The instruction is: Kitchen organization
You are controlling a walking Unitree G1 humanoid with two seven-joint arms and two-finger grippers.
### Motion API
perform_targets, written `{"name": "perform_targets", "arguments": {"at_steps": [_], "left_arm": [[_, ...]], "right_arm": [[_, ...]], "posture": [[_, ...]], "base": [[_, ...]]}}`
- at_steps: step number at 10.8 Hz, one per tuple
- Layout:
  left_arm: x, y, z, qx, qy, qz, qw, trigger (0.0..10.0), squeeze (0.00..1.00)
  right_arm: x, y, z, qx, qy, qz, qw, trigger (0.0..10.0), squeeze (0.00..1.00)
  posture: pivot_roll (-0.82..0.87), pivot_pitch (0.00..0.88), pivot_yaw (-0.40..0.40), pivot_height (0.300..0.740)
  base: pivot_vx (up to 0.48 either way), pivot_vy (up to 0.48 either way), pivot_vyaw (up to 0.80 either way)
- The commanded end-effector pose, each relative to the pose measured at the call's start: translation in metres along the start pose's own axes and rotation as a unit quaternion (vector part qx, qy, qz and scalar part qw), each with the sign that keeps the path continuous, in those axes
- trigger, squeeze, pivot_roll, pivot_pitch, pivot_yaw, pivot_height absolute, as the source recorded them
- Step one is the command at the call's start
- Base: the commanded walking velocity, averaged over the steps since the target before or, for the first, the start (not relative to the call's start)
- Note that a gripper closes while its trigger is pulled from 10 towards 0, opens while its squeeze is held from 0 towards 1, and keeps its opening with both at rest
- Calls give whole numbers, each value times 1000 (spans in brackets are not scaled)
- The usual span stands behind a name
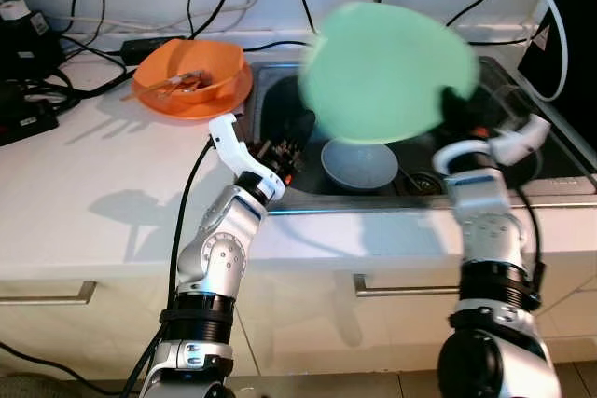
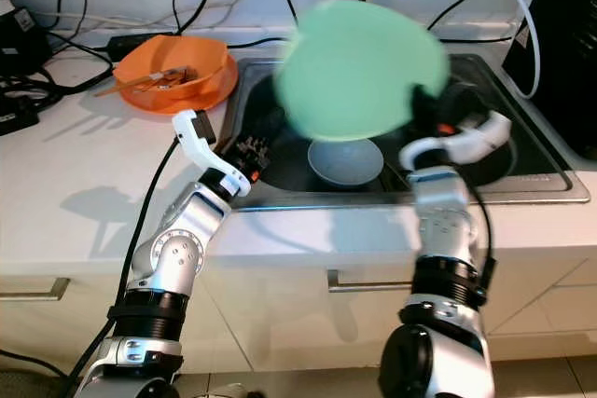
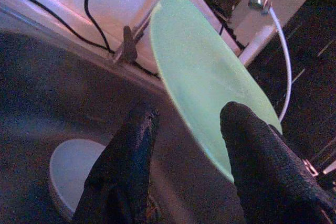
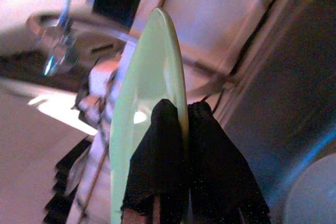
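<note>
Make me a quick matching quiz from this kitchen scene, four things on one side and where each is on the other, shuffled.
Things:
1. green plate
2. orange bowl
3. pale bowl
4. left gripper

Places or states:
A. on the bottom of the sink
B. on the white counter
C. open, at the sink's edge
D. pinched in the right gripper

Pairs: 1-D, 2-B, 3-A, 4-C

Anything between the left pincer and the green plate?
Nothing visible. The left pincer is open over the sink, with the green plate straight ahead beyond its fingertips. The right pincer grips the plate's rim above the pale bowl.
</note>
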State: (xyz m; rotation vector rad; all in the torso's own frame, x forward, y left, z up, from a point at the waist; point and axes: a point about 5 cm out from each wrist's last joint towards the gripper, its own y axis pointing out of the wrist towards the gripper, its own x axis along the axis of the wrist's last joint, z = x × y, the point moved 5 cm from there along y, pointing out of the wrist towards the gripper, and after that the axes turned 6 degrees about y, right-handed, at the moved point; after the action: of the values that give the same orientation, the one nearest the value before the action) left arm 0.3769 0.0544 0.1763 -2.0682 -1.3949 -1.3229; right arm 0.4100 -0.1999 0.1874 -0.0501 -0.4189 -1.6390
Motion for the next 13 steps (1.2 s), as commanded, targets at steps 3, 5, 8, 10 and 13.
{"name": "perform_targets", "arguments": {"at_steps": [3, 5, 8, 10, 13], "left_arm": [[-20, -3, -9, -32, 108, 81, 990, 10000, 0], [-43, -13, -10, -63, 199, 168, 963, 10000, 0], [-50, -22, -5, -67, 263, 219, 937, 10000, 0], [-49, -22, -10, -72, 270, 220, 934, 10000, 0], [-48, -23, -12, -77, 279, 224, 931, 10000, 0]], "right_arm": [[12, 10, 10, 4, -94, -16, 995, 0, 0], [1, 10, 3, -3, -155, 17, 988, 0, 0], [-27, 12, -4, -4, -266, 83, 960, 10000, 0], [-42, 16, -6, -2, -311, 117, 943, 10000, 0], [-56, 23, -4, 9, -373, 154, 915, 10000, 0]], "posture": [[87, 0, 34, 740], [82, 0, 36, 740], [91, 0, 29, 740], [95, 0, 26, 740], [95, 0, 27, 740]], "base": [[0, 0, 0], [0, 0, 0], [0, 0, 0], [0, 0, 0], [0, 0, 0]]}}
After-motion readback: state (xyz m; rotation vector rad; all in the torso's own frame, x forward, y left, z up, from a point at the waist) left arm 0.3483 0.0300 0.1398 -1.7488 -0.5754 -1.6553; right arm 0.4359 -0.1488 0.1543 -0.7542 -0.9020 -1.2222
